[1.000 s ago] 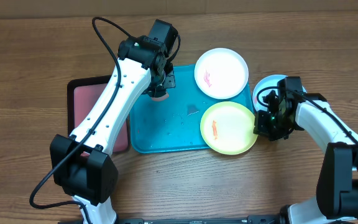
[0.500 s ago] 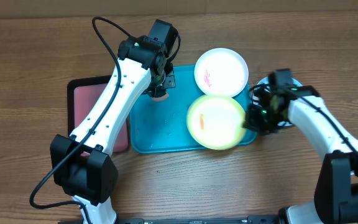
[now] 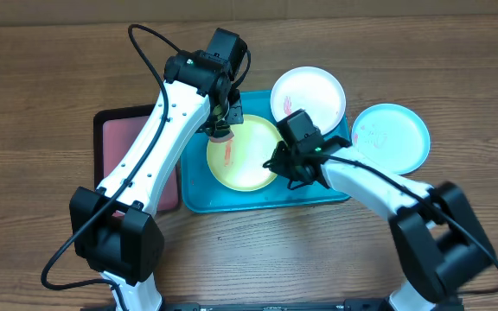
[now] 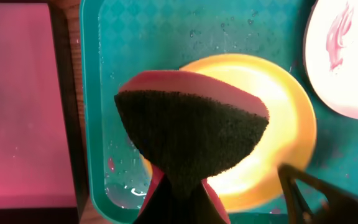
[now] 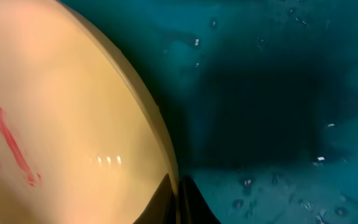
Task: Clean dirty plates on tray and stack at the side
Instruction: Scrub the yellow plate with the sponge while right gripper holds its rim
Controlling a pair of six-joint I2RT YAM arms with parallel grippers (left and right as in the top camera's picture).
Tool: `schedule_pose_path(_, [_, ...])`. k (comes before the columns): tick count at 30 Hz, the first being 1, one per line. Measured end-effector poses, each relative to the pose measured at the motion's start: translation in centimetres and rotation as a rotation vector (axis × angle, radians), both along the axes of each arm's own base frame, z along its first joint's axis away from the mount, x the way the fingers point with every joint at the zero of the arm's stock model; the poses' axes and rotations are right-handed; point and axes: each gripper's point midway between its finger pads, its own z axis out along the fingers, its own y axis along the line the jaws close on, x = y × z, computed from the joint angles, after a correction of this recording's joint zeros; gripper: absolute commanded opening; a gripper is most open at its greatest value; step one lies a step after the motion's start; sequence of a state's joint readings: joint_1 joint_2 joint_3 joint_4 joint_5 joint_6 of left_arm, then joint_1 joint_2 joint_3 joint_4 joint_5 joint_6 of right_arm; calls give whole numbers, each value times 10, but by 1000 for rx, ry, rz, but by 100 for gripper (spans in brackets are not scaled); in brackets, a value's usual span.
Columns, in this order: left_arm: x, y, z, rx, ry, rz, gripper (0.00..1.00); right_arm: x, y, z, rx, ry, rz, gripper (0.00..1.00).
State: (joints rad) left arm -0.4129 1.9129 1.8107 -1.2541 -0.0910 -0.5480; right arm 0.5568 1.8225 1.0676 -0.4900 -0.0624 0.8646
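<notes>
**Overhead:** The turquoise tray [image 3: 199,192] lay mid-counter, with a pink tray [image 3: 112,142] on its left. The yellow plate [image 3: 247,160] sat inside the turquoise tray, and the white plate [image 3: 309,97] overlapped its far right corner. The blue plate [image 3: 393,138] lay on the counter toward the right edge.

**Left wrist only:** The dark face of the sponge [image 4: 191,130] was visible, pinched in the left gripper [image 3: 221,130] above the yellow plate.

**Right wrist only:** The fingers of the right gripper [image 5: 178,202] were nearly together on that plate's rim.

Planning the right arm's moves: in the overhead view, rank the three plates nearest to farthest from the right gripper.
1. Yellow plate, at the right gripper's fingertips, on the tray.
2. White plate, at the tray's far corner.
3. Blue plate, on the table, farther right.
</notes>
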Motion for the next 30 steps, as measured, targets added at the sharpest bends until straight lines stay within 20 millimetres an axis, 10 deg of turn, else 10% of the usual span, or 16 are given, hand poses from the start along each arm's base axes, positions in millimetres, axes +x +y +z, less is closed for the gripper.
schedule_pose_path(6, [-1, 0, -7, 2, 5, 0, 4, 3, 9, -2, 34, -7, 32, 4])
schedule_pose_path(23, [-31, 21, -144, 106, 43, -198, 4, -8, 27, -9, 100, 21, 186, 4])
schedule_pose_path(30, [-38, 15, -149, 66, 31, -287, 4, -9, 27, -10, 97, 22, 199, 4])
